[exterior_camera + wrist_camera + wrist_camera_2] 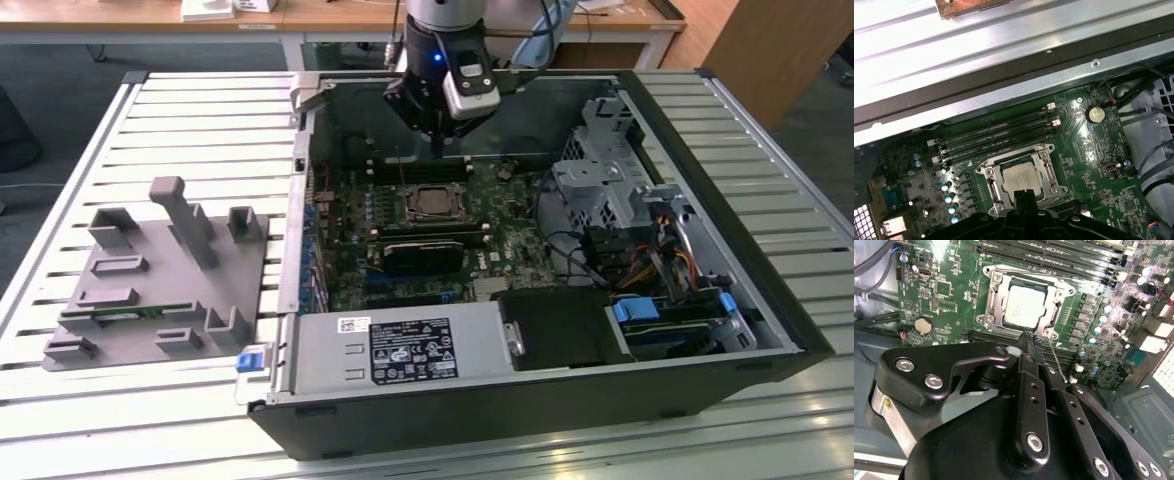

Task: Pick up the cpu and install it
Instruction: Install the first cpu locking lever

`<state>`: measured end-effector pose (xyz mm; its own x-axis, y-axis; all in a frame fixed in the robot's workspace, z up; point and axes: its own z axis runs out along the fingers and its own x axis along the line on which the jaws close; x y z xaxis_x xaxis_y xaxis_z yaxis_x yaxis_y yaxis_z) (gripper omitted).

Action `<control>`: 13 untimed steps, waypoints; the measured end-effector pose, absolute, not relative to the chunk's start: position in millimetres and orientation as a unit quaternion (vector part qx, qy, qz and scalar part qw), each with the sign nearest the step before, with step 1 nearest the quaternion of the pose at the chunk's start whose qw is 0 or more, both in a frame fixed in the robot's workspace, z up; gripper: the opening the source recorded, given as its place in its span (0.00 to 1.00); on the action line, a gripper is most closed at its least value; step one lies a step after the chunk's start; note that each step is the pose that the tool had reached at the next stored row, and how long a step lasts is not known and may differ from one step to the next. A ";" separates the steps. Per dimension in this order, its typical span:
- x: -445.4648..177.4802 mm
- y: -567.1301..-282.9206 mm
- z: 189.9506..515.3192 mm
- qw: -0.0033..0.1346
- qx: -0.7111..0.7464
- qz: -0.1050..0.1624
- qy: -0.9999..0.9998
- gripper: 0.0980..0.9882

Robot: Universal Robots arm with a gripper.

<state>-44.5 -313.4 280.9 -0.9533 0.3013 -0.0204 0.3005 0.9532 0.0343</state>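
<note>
Slatted pale metal forms the bench (160, 110) in the exterior view, and an open computer case (747, 300) lies on it with its green motherboard (350, 270) facing up. On the exterior view's left, a grey moulded fixture (147, 285) rests on the slats, well apart from the arm. The gripper (438, 148) hangs over the upper part of the board, just above the metal socket frame (437, 205), where the cpu (435, 203) sits as a small silver square. A black heatsink block (427, 252) lies just below the socket, and a power supply (400, 350) with a white label fills the near end of the case. Wooden desks stand in the background.

In the second wrist view, the cpu (1025, 306) lies flat inside the socket frame (993, 300), its shiny top uncovered. The black gripper fingers (1029, 385) stand close together with only a narrow gap, their tips (1030, 342) just beside the frame's lower edge and holding nothing. A round coin battery (923, 326) sits on the board to one side.

In the first wrist view, the cpu (1022, 178) rests in the socket beside four long memory slots (996, 135), with the gripper tip (1026, 200) partly overlapping the chip's edge. The case wall (1004, 95) runs along the board.
</note>
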 end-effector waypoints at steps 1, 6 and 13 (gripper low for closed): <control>-44.5 -313.4 280.9 0.013 0.148 0.015 0.989 0.01; -44.5 -313.4 280.9 0.012 0.125 0.016 0.992 0.01; -44.5 -313.5 280.9 0.012 0.086 0.016 0.996 0.01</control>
